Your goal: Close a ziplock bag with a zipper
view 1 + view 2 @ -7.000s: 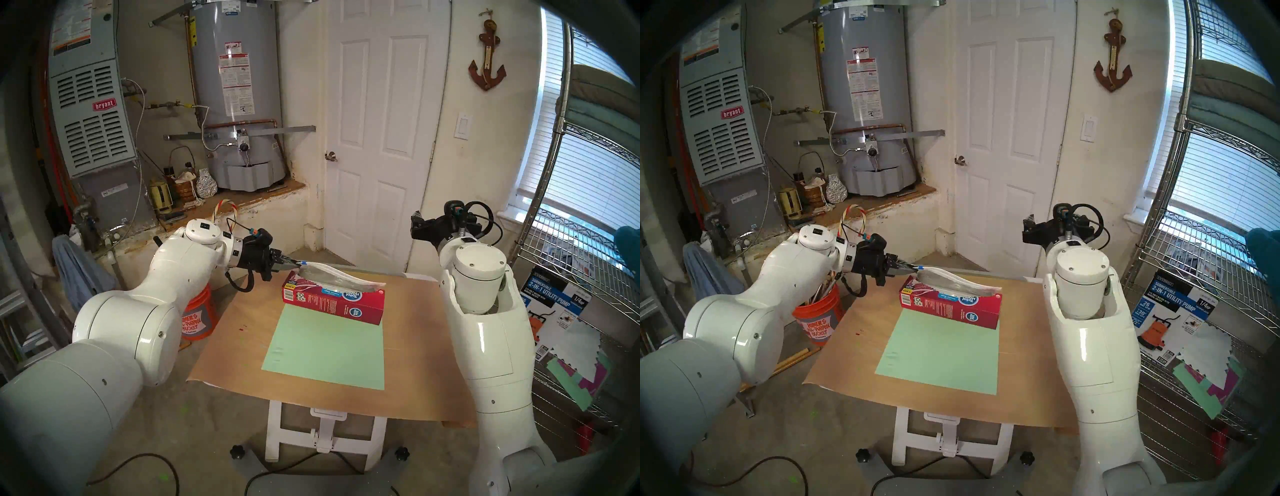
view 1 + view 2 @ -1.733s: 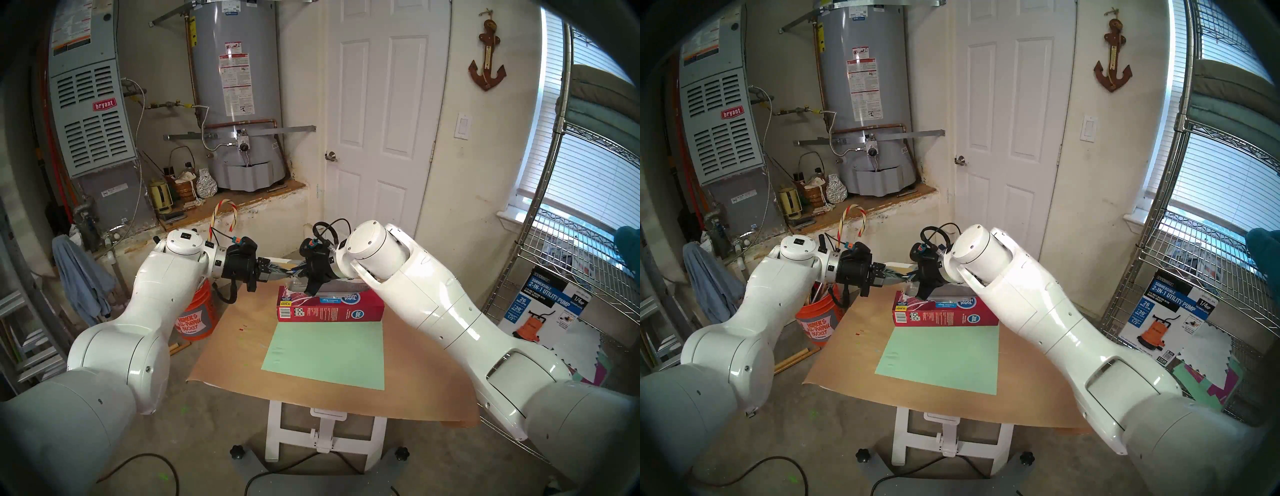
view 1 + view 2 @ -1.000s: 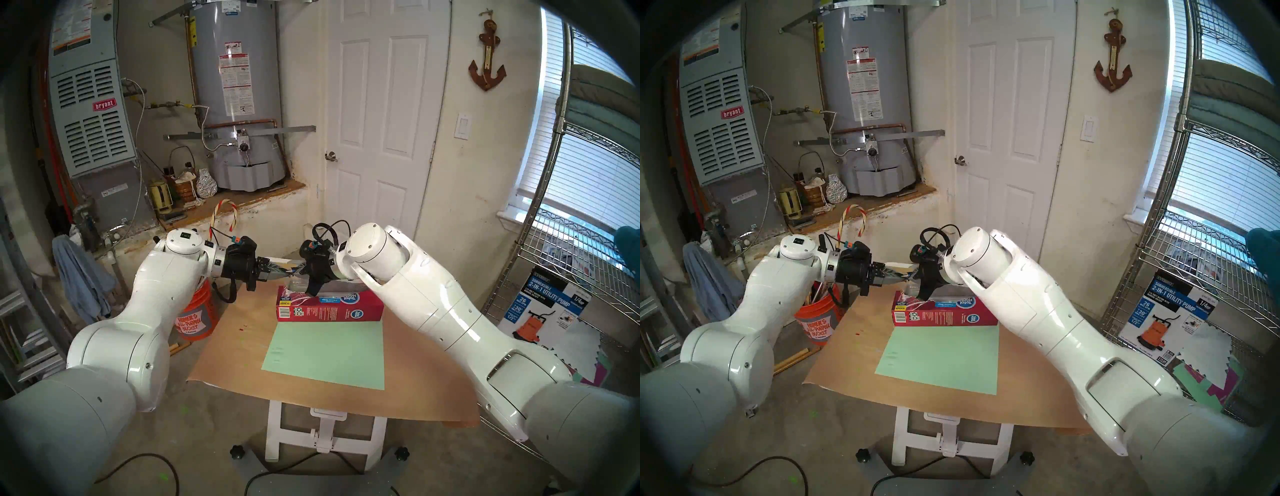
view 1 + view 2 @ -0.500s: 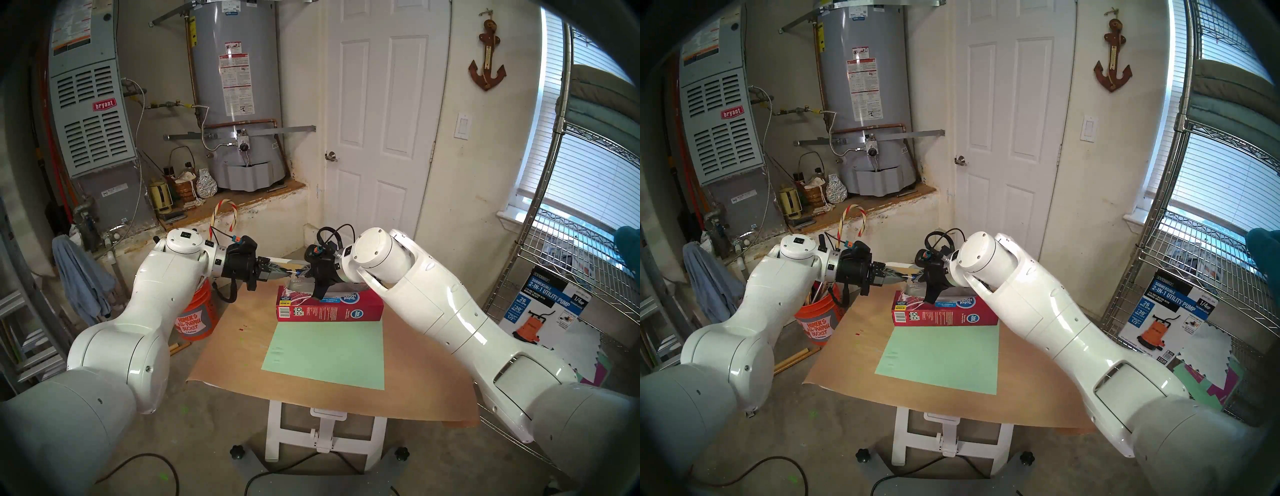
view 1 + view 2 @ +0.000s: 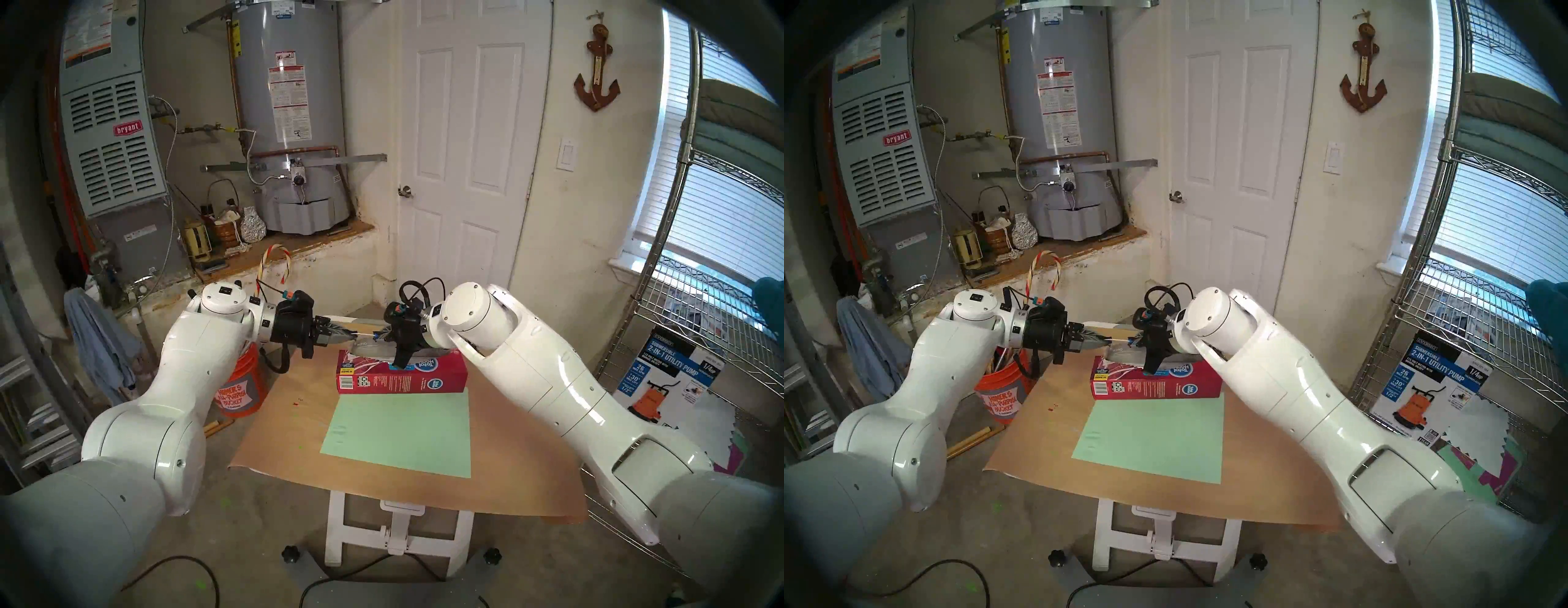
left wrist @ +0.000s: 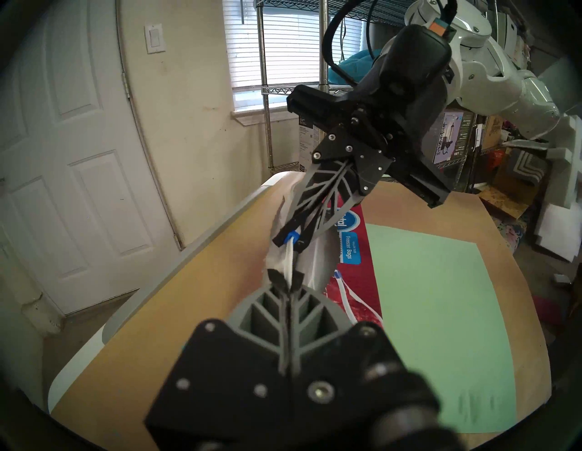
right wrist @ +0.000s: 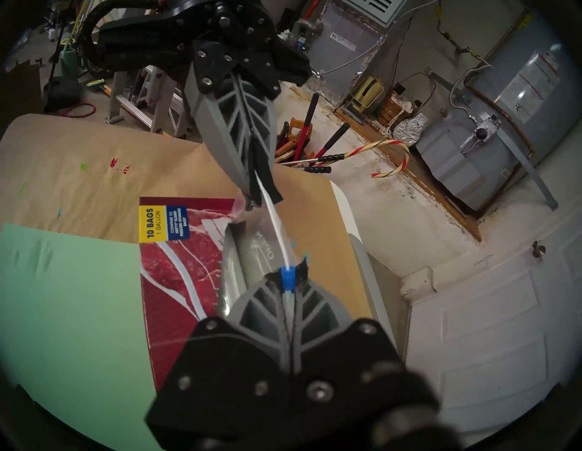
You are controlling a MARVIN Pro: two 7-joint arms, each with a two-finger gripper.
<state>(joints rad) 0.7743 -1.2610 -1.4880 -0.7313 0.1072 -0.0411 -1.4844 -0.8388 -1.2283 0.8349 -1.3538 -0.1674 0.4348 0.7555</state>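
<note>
The clear ziplock bag lies on top of a red box at the table's far side. My left gripper is shut on the left end of the bag's white top strip. The small blue zipper sits on that strip between the tips of my right gripper, which is shut on it. A short taut stretch of white strip spans the gap between the two grippers. In the left wrist view the zipper shows just beyond my left gripper.
Brown paper covers the table, with a green sheet in front of the red box. An orange bucket of tools stands off the table's left edge. A wire shelf is at the right, a white door behind.
My right gripper has slid to the right along the strip with the zipper, so more white strip shows between the grippers. The left gripper has held still.
</note>
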